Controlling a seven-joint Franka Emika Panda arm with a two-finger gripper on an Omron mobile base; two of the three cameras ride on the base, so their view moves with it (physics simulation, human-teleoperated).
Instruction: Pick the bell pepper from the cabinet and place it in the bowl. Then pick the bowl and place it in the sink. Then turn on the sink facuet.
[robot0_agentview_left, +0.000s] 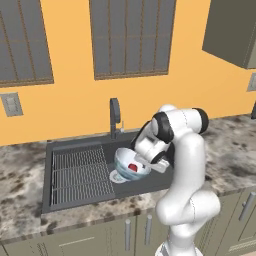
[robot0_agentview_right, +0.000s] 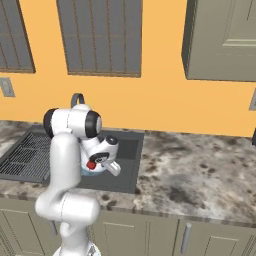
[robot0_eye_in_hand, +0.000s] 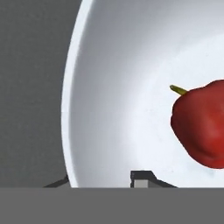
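No readable writing anywhere. Bowl (robot0_agentview_left: 131, 163) sitting in right half of sink (robot0_agentview_left: 75, 200), red bell pepper (robot0_eye_in_hand: 203, 127) inside on white interior. Gripper (robot0_eye_in_hand: 100, 183) at bowl rim, one fingertip (robot0_eye_in_hand: 142, 178) inside, one outside; grip unclear. Faucet (robot0_agentview_left: 115, 116) behind basin.

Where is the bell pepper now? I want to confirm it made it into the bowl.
The bell pepper lies inside the bowl, which sits in the sink basin right of the ribbed rack, near the faucet.
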